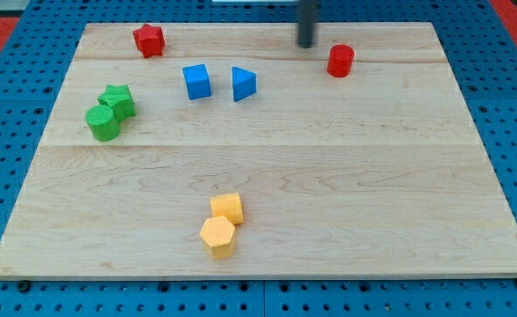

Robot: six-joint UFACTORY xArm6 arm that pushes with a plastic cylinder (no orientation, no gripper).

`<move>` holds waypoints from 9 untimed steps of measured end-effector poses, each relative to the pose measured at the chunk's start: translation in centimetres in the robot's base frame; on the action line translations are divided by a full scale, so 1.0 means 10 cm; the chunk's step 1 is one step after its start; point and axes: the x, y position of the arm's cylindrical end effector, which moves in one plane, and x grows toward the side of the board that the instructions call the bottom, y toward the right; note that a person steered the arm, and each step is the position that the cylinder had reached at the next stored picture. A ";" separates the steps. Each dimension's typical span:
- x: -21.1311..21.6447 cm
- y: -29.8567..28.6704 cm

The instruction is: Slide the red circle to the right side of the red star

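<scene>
The red circle [340, 61] stands on the wooden board near the view's top, right of centre. The red star [149, 40] sits at the view's top left, far to the left of the circle. My tip [306, 44] is the lower end of the dark rod that comes down from the top edge. It stands just left of and slightly above the red circle, with a small gap between them.
A blue cube [196, 81] and a blue triangle [244, 84] sit between the star and the circle, slightly lower. A green star [117, 99] and a green circle [103, 122] touch at the left. Two yellow blocks [227, 209] [217, 236] sit at bottom centre.
</scene>
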 end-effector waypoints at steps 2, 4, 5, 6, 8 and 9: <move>0.62 0.92; 0.48 -0.02; 0.80 0.25; 0.42 -0.21; 0.27 -0.70; 0.56 -0.48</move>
